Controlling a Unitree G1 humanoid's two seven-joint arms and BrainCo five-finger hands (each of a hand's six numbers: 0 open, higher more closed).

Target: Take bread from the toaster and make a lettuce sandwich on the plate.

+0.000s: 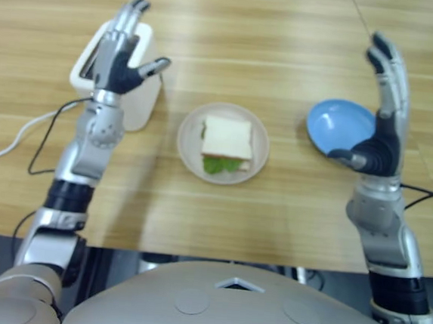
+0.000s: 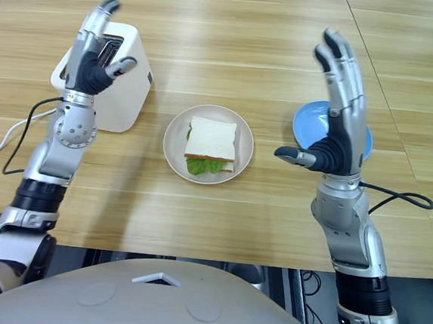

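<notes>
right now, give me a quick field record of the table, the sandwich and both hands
sandwich: white bread over green lettuce, assembled
under it: round white plate, mid wooden table
left of plate: boxy white toaster, behind left hand
right of plate: round blue dish, partly behind right hand
hands: both raised, open, empty

No writing can be read.

No letters, numbers, labels or signs can be read on the white box-shaped toaster (image 2: 125, 78) toward the left side of the pale wooden surface (image 2: 234, 50), on the round cream plate (image 2: 173, 155) midway along its near edge, or on the blue round bowl (image 2: 307, 124) to the right of that plate. The wood itself bears only grain and plank seams.
</notes>
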